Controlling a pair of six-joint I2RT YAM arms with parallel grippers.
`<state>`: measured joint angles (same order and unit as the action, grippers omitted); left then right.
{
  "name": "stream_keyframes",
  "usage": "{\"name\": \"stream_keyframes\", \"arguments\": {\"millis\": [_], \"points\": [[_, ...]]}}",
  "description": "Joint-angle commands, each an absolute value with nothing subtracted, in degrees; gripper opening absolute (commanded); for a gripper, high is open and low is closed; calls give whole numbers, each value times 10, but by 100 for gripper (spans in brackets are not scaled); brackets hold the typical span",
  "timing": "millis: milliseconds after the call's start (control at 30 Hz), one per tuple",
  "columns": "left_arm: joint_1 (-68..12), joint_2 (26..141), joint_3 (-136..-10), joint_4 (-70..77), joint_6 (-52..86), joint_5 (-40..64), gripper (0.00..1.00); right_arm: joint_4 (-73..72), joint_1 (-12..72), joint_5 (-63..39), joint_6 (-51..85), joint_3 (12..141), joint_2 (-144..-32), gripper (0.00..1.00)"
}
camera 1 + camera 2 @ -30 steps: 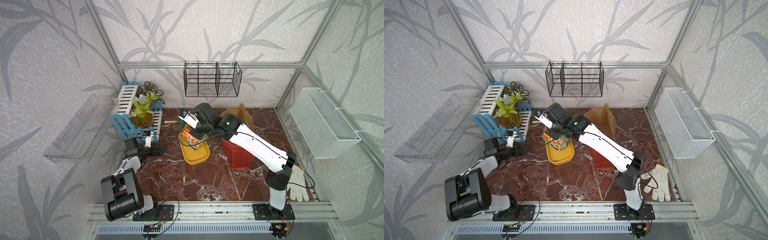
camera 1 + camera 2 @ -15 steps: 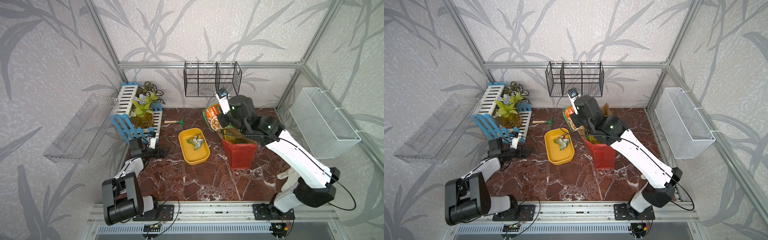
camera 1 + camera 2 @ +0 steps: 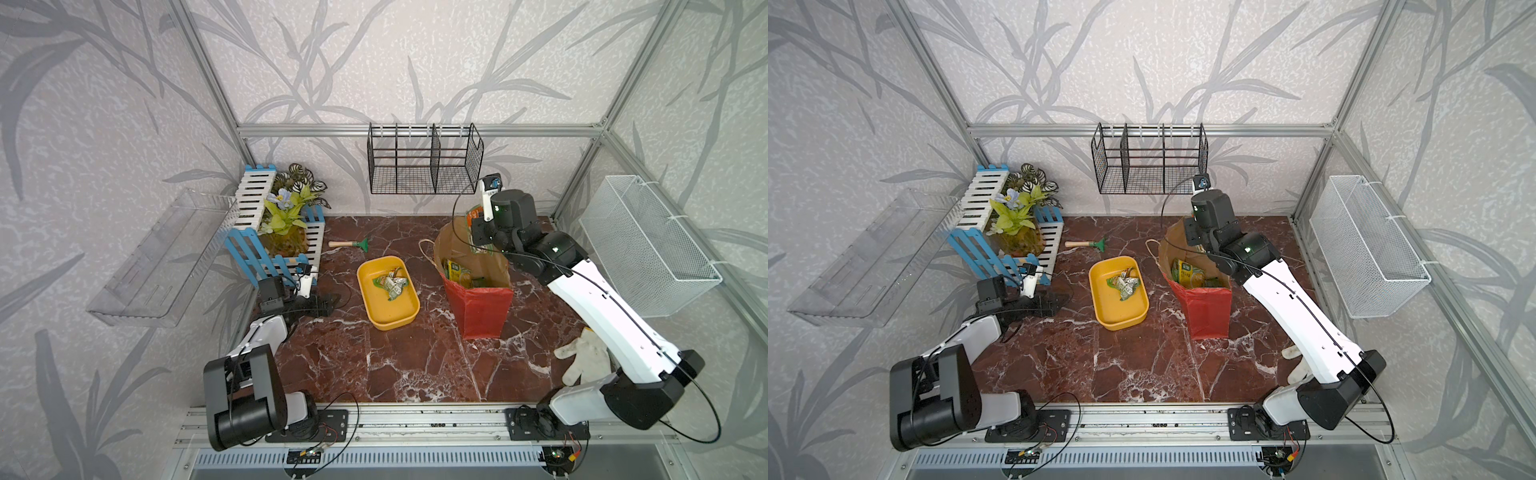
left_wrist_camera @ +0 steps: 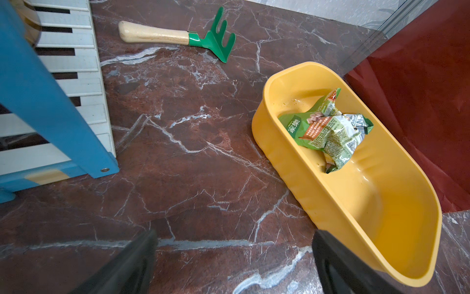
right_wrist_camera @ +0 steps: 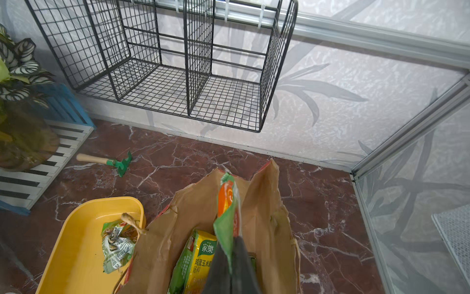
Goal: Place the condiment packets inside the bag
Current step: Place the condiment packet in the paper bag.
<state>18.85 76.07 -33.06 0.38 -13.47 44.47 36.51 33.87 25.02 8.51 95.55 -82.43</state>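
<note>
In a top view, pinches one orange-and-green packet in the closed right hand, poised over the open mouth of the bag, toward its far side; reads as the drop step, partway through the task, with some condiment packets already down inside and a crumpled one left in the yellow tray just beside the bag. In both top views, parks the left hand wide open and empty, low over the worktop, apart from the tray. From the left wrist, looks out between spread fingers onto bare worktop, with the tray's near wall close ahead, the bag's red side behind it and a rake well beyond; ample room on that side. From the right wrist, shows the orange-and-green packet standing edge-up above the kraft interior, with a tan cord handle drooping over the tray side. Calls next for a short descent past the rim, then a release; best kept centred, to avoid clipping and folding the soft paper walls. Leaves free air overhead, with the wire rack on the back wall well clear.
</note>
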Motion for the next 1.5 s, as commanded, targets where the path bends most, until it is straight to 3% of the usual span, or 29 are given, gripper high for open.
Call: {"name": "stream_keyframes", "arguments": {"millis": [0, 533, 667, 1033, 1300, 1467], "points": [[188, 753, -328, -1, -137, 441, 100, 340, 330, 253, 104, 941, -808, 0], [192, 751, -332, 0, -129, 428, 100, 343, 327, 281, 109, 906, -777, 0], [193, 748, -331, 1, -127, 424, 100, 329, 347, 306, 82, 905, -762, 17], [223, 751, -334, 15, -106, 433, 100, 301, 499, 420, -41, 966, -805, 69], [286, 775, -342, 51, -52, 449, 100, 364, 581, 353, -110, 1039, -914, 86], [316, 799, -350, 67, -25, 460, 100, 395, 586, 316, -92, 1076, -1003, 88]]}}
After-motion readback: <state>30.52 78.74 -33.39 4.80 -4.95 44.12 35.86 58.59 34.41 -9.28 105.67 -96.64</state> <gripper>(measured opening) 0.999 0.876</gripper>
